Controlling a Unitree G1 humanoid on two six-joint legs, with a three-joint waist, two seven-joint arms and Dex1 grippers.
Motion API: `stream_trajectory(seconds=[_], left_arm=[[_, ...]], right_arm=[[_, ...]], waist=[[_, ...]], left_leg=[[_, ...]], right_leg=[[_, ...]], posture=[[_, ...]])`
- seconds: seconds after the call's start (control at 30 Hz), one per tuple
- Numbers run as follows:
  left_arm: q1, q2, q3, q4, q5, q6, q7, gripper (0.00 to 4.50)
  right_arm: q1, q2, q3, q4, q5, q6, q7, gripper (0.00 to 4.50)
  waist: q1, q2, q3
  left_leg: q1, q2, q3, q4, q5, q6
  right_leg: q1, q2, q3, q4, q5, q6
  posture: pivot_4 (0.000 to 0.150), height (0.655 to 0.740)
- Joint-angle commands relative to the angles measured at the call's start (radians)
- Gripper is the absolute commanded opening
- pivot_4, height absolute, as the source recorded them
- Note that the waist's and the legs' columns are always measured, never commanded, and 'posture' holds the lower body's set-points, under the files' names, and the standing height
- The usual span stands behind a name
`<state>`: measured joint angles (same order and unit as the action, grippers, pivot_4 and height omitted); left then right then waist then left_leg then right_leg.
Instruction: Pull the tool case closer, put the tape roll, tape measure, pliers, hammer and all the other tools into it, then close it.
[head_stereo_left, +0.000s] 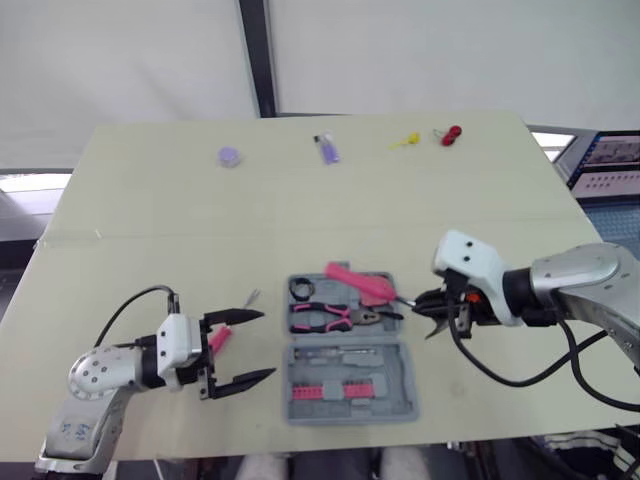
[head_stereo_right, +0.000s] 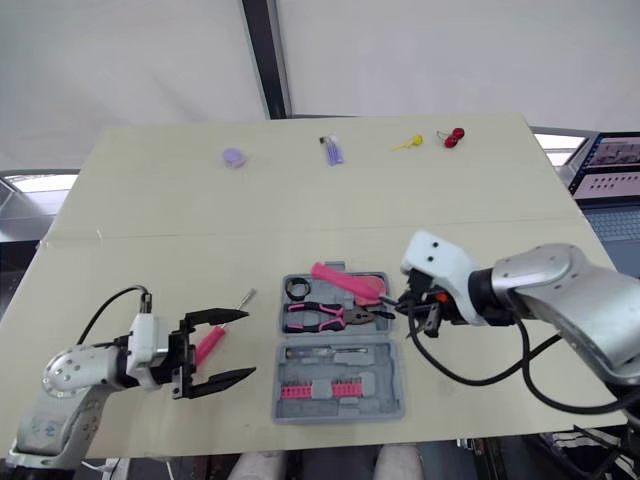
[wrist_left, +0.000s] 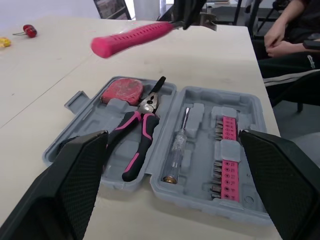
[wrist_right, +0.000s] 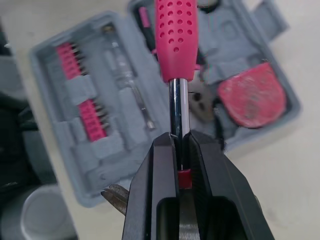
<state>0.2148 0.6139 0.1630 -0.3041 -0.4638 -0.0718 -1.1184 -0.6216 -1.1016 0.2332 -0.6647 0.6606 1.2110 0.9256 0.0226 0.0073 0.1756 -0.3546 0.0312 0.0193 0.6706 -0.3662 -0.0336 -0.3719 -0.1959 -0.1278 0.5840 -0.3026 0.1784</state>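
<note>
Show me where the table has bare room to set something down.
The wide band between the small items at the far edge and the tool case is bare across the table. Crowded: the case itself, with the hammer held over it by the right gripper, and its left side, where the open left gripper sits by a pink screwdriver.

Grey tool case (head_stereo_left: 402, 392) (pink-handled hammer (head_stereo_left: 356, 281))

No legible text, label, brand, number or sign is present. The tool case (head_stereo_left: 400, 395) carries no readable marking. The screen (head_stereo_right: 610, 168) beyond the right edge of the counter (head_stereo_left: 150, 230) shows content too small to read.
</note>
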Motion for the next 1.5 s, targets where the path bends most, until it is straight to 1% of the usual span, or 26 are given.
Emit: stream_trajectory(seconds=[0.03, 0.17, 0.23, 0.3, 0.4, 0.57, 0.73, 0.87, 1.5], left_arm=[[0.11, -0.026, 0.023, -0.047, -0.032, -0.085, -0.031, 4.5], [0.203, -0.053, 0.03, -0.015, -0.029, -0.186, -0.066, 4.5], [0.225, -0.061, 0.028, 0.028, -0.007, -0.234, -0.077, 4.5], [0.233, -0.069, 0.022, 0.048, 0.006, -0.259, -0.069, 4.5], [0.245, -0.087, 0.005, 0.055, 0.013, -0.28, -0.049, 4.5], [0.26, -0.109, -0.017, 0.067, 0.027, -0.31, -0.027, 4.5], [0.286, -0.112, -0.028, 0.05, 0.033, -0.324, -0.005, 4.5], [0.287, -0.111, -0.026, 0.068, 0.026, -0.33, 0.006, 4.5], [0.267, -0.108, -0.039, 0.082, 0.044, -0.337, 0.047, 4.5]], right_arm=[[-0.058, -0.022, 0.079, -0.057, -0.005, 0.004, 0.06, 0.02], [-0.12, -0.053, 0.224, -0.057, -0.1, -0.015, 0.092, 0.02], [-0.164, -0.07, 0.334, -0.057, -0.184, -0.037, 0.118, 0.02], [-0.201, -0.063, 0.4, -0.052, -0.229, -0.039, 0.133, 0.02], [-0.251, -0.034, 0.475, -0.063, -0.267, -0.028, 0.159, 0.02], [-0.258, -0.033, 0.557, -0.056, -0.354, -0.063, 0.18, 0.02], [-0.264, 0.015, 0.581, -0.05, -0.382, -0.042, 0.177, 0.02], [-0.259, 0.05, 0.58, -0.044, -0.393, -0.025, 0.166, 0.02], [-0.267, 0.15, 0.619, -0.018, -0.435, 0.021, 0.141, 0.02]], waist=[[-0.001, 0.0, 0.0], [0.0, 0.0, 0.0], [0.001, 0.0, 0.0], [0.0, 0.0, 0.0], [-0.003, 0.0, 0.0], [-0.003, 0.0, 0.0], [-0.006, 0.0, 0.0], [-0.007, 0.0, 0.0], [-0.012, 0.0, -0.001]], left_leg=[[0.0, 0.0, 0.0, 0.0, 0.0, 0.0], [0.0, 0.0, 0.0, -0.001, 0.0, 0.0], [0.0, 0.0, 0.0, 0.0, 0.0, 0.0], [-0.001, 0.0, 0.0, 0.0, 0.0, 0.0], [-0.001, 0.0, 0.001, 0.0, 0.0, 0.0], [-0.001, 0.0, 0.001, 0.0, 0.0, 0.0], [-0.001, 0.0, 0.001, 0.0, 0.0, 0.0], [-0.001, 0.0, 0.001, 0.0, 0.0, 0.0], [-0.001, 0.0, 0.001, 0.0, 0.0, 0.0]], right_leg=[[0.0, 0.0, 0.0, 0.0, 0.0, 0.0], [-0.001, 0.0, 0.0, 0.0, 0.0, 0.0], [-0.001, 0.0, 0.0, 0.0, 0.0, 0.0], [-0.002, 0.0, 0.0, 0.0, 0.0, 0.0], [-0.003, 0.0, 0.0, 0.001, 0.0, 0.0], [-0.003, 0.0, 0.0, 0.0, 0.0, 0.0], [-0.003, 0.0, 0.0, 0.001, 0.0, 0.0], [-0.003, 0.0, 0.0, 0.001, 0.0, 0.0], [-0.003, 0.0, 0.0, 0.001, 0.0, 0.0]], posture=[[0.15, 0.74], [0.15, 0.74], [0.15, 0.74], [0.15, 0.74], [0.15, 0.74], [0.15, 0.74], [0.15, 0.74], [0.15, 0.74], [0.15, 0.74]])
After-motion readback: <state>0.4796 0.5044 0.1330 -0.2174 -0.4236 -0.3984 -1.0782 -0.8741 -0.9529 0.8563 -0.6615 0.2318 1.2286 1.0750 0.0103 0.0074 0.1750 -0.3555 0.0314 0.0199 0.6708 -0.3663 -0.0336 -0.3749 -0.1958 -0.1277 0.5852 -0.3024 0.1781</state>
